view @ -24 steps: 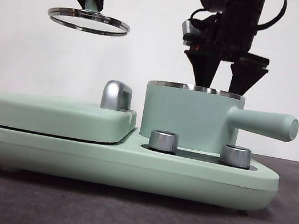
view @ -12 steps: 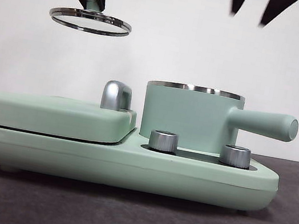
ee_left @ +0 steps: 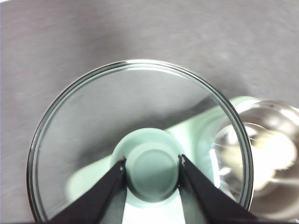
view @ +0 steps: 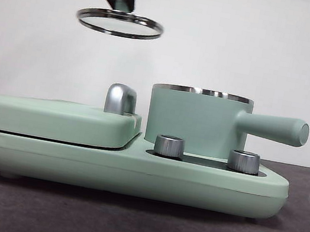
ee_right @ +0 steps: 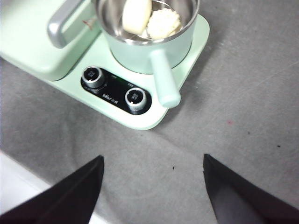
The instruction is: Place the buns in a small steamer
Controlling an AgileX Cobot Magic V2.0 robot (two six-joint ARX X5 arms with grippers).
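The mint-green cooker base (view: 121, 170) lay across the dark table (view: 135, 227), the largest body in the scene. Its closed griddle plate (view: 52, 119) filled the left half, with a chrome handle (view: 120, 99) at its right end.

The small steamer (view: 196, 123) stood on the right half of the base, uncovered, its straight side handle (view: 273, 128) reaching to the right. Two steel control knobs (view: 169, 145) sat on the near edge of the base below it.

The glass lid (view: 120, 23) hung high in the air, to the left of the steamer and above the griddle's right end. The left gripper (ee_left: 152, 163) carried it, jaws pinching the lid's green knob (ee_left: 152, 170) from both sides.

The right gripper (ee_right: 153, 175) hung well above and on the near side of the cooker, jaws spread wide with nothing between them, out of the front view.

Both buns lay inside the steamer, side by side and apparently touching: the smooth oblong bun (ee_right: 136, 15) to the left and the ridged dome bun (ee_right: 163, 22) to the right.

Judged from this, loading was complete and covering was the step in hand. The next move would call for carrying the lid rightward until centred over the steel rim (view: 203, 92), lowering it level, then releasing the knob.
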